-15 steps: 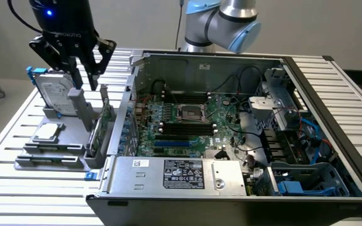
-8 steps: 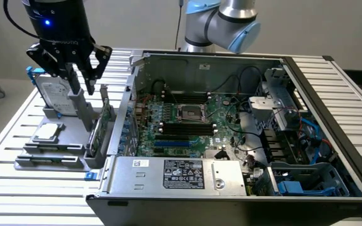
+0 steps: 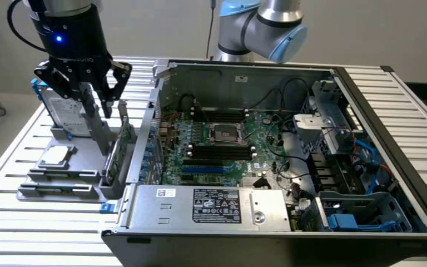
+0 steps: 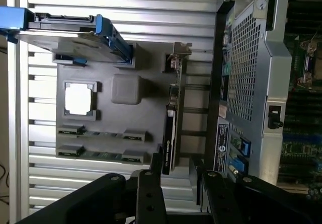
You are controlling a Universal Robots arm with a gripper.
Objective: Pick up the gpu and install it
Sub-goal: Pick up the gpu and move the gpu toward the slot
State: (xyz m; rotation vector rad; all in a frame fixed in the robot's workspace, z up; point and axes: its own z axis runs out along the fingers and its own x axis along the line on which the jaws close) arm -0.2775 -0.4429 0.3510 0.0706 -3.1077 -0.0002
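Observation:
The gpu [image 3: 114, 154] stands on its long edge in a grey parts holder [image 3: 31, 192] on the exterior view's left, just outside the open computer case [image 3: 391, 183]. Its green board and silver end bracket show there. The wrist view has the gpu [image 4: 171, 118] edge-on as a thin dark strip with its bracket at the far end. My gripper [image 3: 99, 107] hangs open well above the card, towards the end away from its bracket, holding nothing. From the wrist, the gripper [image 4: 176, 176] has its black fingers [image 4: 151, 189] on either side of the card's line.
The holder also carries a silver hard drive with blue rails [image 4: 75, 38], a processor [image 4: 79, 98], two memory sticks [image 4: 100, 133] and a grey block [image 4: 126, 88]. The case's metal side wall [image 4: 246, 73] stands close beside the gpu. Inside lie the motherboard [image 3: 221, 139] and cables.

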